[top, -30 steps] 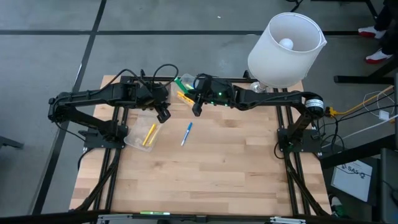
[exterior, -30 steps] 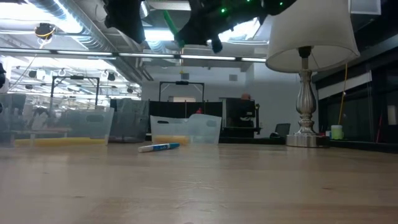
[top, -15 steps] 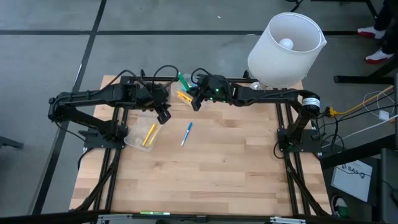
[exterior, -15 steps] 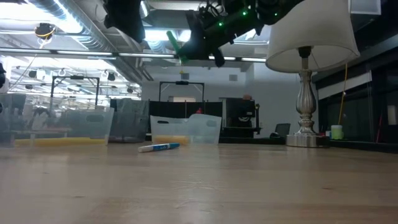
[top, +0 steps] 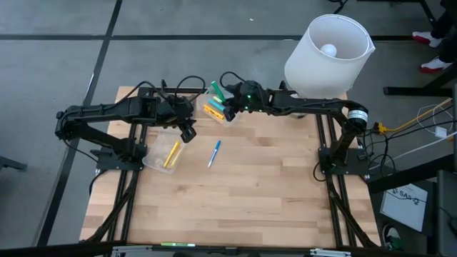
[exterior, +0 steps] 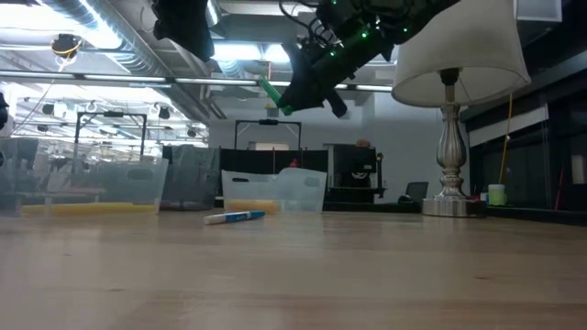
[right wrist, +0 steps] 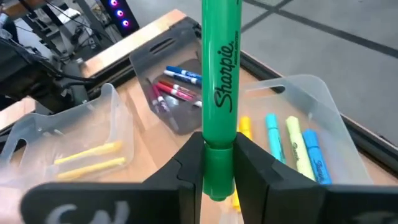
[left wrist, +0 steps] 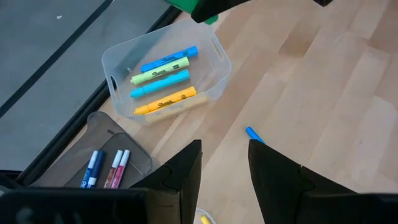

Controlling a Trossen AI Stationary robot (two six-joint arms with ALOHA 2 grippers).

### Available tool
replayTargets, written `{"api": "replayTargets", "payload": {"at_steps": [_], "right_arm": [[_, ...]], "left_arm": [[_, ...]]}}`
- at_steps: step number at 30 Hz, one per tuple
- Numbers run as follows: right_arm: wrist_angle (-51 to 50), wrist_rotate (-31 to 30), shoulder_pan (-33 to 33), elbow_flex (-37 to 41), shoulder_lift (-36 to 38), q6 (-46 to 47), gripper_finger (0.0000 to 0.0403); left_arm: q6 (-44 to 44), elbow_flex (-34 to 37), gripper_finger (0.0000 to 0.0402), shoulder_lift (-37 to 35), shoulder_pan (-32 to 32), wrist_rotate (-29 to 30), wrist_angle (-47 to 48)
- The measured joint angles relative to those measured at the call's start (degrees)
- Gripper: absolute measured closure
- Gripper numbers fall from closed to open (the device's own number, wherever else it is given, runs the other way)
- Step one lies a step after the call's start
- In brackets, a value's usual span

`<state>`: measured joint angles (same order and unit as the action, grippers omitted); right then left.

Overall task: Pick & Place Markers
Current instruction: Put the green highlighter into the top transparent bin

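A: Right gripper [right wrist: 211, 171] has swung back since a second ago, now above the clear bin [top: 214, 107], pinching the green marker [right wrist: 219, 93].

B: yep, and left gripper [left wrist: 224, 174] sits unchanged, fingers apart, holding nothing. Blue marker [top: 214, 153] lies on the table [top: 271, 185].

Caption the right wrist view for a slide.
Right gripper holds a green marker above a clear bin of sorted markers.

The right arm is extended across the table's far edge toward ten o'clock, wrist raised; the right gripper [top: 227, 108] is clamped on a marker [right wrist: 220, 93]. The left gripper [top: 188, 133] is held aloft, fingers parted, pointed toward four o'clock.
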<state>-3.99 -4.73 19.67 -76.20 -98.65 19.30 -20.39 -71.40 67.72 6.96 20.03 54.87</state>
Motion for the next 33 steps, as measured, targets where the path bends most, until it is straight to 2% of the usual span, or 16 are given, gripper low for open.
{"api": "replayTargets", "payload": {"at_steps": [14,20,33], "right_arm": [[-5.7,8.0,5.3,0.0,0.0,2.6,0.0339],[-6.9,12.3,6.3,0.0,-3.1,2.8,0.0339],[-7.4,12.4,6.2,0.0,-8.1,2.8,0.0336]], "left_arm": [[0.2,0.0,0.0274,0.0,0.0,1.5,0.0],[0.2,0.0,0.0274,0.0,0.0,2.4,0.0],[0.1,0.0,0.0274,0.0,0.0,2.6,0.0]]}}
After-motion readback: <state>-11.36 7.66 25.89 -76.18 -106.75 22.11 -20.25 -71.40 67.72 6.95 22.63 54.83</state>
